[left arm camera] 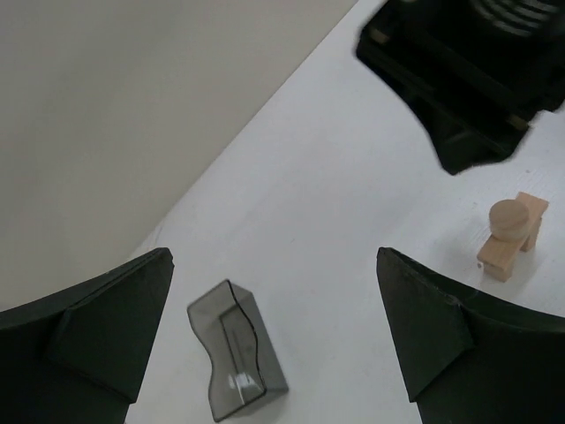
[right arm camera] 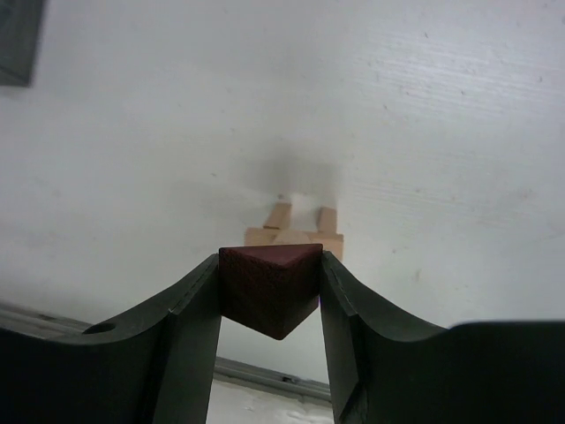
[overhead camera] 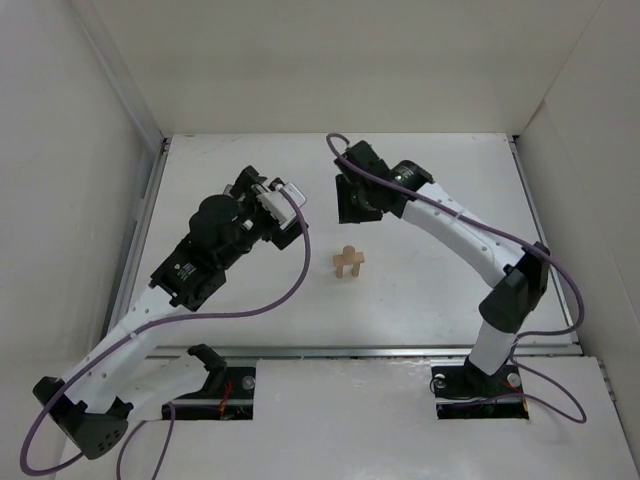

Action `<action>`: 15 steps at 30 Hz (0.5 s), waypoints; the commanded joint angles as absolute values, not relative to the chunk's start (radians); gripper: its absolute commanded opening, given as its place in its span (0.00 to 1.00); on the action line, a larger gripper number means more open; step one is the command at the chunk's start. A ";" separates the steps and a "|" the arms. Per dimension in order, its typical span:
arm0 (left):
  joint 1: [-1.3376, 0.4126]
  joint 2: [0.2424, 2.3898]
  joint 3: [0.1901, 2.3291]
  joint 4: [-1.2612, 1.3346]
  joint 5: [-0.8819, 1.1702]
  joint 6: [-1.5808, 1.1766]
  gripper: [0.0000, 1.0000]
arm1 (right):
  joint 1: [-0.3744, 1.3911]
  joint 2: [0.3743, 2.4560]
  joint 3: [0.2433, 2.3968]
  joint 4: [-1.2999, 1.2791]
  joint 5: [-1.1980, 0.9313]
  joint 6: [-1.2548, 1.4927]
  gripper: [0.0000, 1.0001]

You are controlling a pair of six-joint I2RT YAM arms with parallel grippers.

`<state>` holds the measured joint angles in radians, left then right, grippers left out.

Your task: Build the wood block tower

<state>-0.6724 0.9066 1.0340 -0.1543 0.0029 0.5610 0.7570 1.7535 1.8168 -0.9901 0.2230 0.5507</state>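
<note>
Robotics lab test cell: two black-and-white robot arms, the left arm [overhead camera: 190, 262] and the right arm [overhead camera: 470, 245], stand bolted at the near edge of a white table [overhead camera: 430, 295]. Plain white walls [overhead camera: 340, 60] box the table in, and purple cables [overhead camera: 305, 250] trail from the arms.

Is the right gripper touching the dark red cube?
Touching: in the right wrist view the right gripper has both jaws pressed against the dark red cube.

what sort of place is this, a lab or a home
Probably a robot lab test cell: white table boxed in by plain white walls, left arm and right arm bolted at its near edge, right pincer holding a dark red cube near a wood block tower.
</note>
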 commanded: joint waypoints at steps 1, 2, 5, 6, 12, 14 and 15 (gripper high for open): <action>-0.625 0.893 1.005 -0.124 -0.107 0.425 1.00 | 0.796 1.762 1.891 -1.137 0.359 0.569 0.02; -0.615 0.893 1.005 -0.136 -0.107 0.414 1.00 | 0.796 1.763 1.891 -1.150 0.371 0.569 0.03; -0.603 0.893 0.976 -0.149 -0.086 0.403 1.00 | 0.816 1.752 1.826 -1.138 0.344 0.551 0.06; -0.603 0.893 0.976 -0.149 -0.077 0.403 1.00 | 0.816 1.752 1.825 -1.125 0.322 0.539 0.06; -0.594 0.893 0.957 -0.140 -0.055 0.423 1.00 | 0.836 1.741 1.752 -1.098 0.255 0.515 0.11; -0.594 0.893 0.957 -0.127 -0.055 0.423 1.00 | 0.836 1.741 1.728 -1.080 0.245 0.515 0.11; -0.594 0.893 0.957 -0.127 -0.055 0.423 1.00 | 0.836 1.741 1.717 -1.066 0.209 0.503 0.12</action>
<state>-0.5983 0.9073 0.9611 -0.1761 -0.0612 0.4393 0.8227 1.7744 1.7393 -1.0958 0.2558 0.5270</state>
